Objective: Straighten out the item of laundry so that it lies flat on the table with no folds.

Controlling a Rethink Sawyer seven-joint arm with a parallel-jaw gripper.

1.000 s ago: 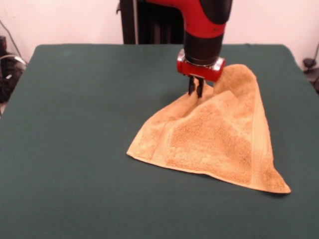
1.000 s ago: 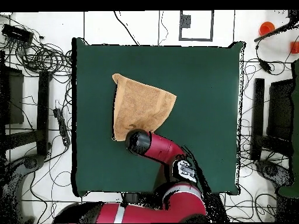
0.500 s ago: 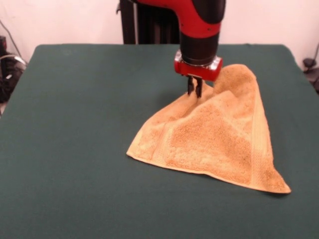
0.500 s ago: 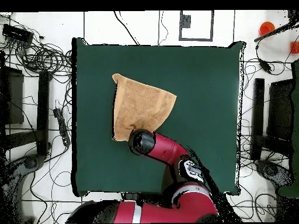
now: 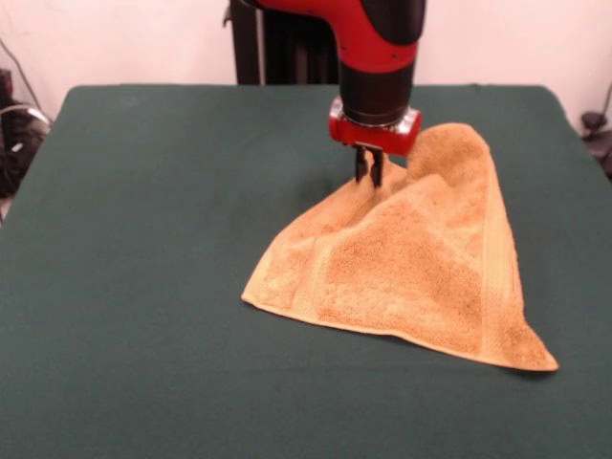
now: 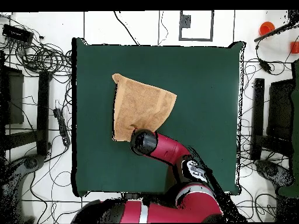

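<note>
A red-and-black robot arm holds its jaws (image 5: pixel 369 170) closed on a golden tan-orange terry-cloth towel (image 5: pixel 411 268) that lies doubled over into a rough triangle on the dark green cloth-covered worktop (image 5: pixel 153 239). The jaws stand narrow, their dark tips pinching a raised ridge of cloth at the fold's upper edge, just beside a bunched hump of pile. Seen from the front, the towel sits toward the worktop's right side, between its middle and that edge, one pointed corner reaching toward the near right corner. From overhead, the towel (image 6: pixel 142 107) lies nearer one long edge of the worktop (image 6: pixel 204 87), with the arm's wrist covering its corner closest to the robot's base.

The step in hand appears to be the grasp of the folded-over layer, with the unfolding itself not yet done. The next move likely calls for lifting that pinched layer and drawing it back across the fold line toward the bare cloth, low enough that the lower layer stays put and no new crease forms.
</note>
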